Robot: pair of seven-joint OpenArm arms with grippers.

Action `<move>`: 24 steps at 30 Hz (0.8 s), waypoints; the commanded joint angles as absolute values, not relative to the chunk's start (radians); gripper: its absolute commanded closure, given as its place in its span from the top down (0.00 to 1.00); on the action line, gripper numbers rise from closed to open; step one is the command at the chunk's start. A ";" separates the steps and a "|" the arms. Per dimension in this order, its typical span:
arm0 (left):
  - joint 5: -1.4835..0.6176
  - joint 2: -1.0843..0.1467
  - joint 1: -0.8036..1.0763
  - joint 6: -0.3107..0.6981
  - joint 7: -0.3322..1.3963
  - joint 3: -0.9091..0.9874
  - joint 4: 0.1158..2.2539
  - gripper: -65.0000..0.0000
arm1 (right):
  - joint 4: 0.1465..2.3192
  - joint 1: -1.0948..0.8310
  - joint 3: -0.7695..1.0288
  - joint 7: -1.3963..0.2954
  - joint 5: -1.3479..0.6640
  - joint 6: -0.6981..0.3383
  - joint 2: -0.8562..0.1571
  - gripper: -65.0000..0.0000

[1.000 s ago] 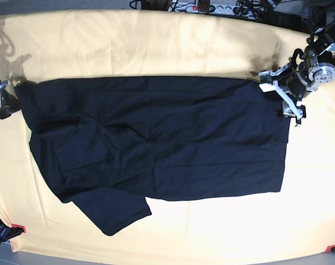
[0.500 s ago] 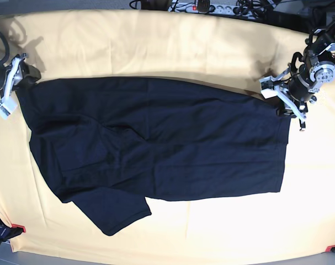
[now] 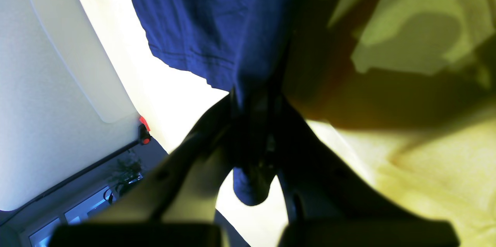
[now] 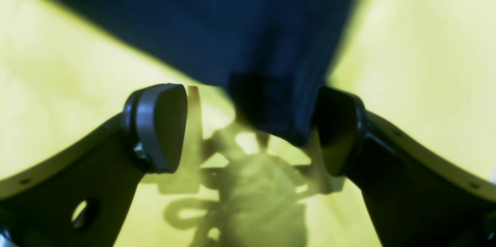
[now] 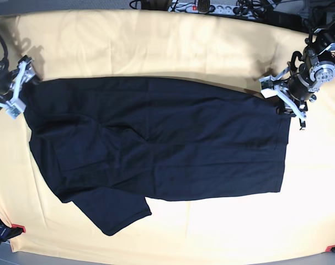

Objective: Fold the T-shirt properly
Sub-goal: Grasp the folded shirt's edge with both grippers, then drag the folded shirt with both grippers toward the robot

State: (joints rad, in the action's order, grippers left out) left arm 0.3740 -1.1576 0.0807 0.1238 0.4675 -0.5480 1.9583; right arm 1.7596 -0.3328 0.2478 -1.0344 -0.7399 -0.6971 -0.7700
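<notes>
Base view: T-shirt lying partly folded and creased on yellow table cover. Left gripper clamped on 1 corner of T-shirt. Right gripper at opposite end, jaws parted around bunched corner. Cloth likely soft, light, limp; best held at corners.

yellow-covered table – dark t-shirt lying partly folded and creased on it
</notes>
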 commanded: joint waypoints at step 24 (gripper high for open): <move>0.384 -1.180 0.072 0.107 0.468 -0.536 1.971 0.00 | 1.772 -0.316 0.038 -0.708 -0.156 -0.591 -0.892 0.80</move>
State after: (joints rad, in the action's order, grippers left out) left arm 0.3740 -1.1576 0.0807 0.1238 0.4675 -0.5480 1.9583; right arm 1.7603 -0.3298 0.0269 -0.7158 -0.1570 -0.5953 -0.8665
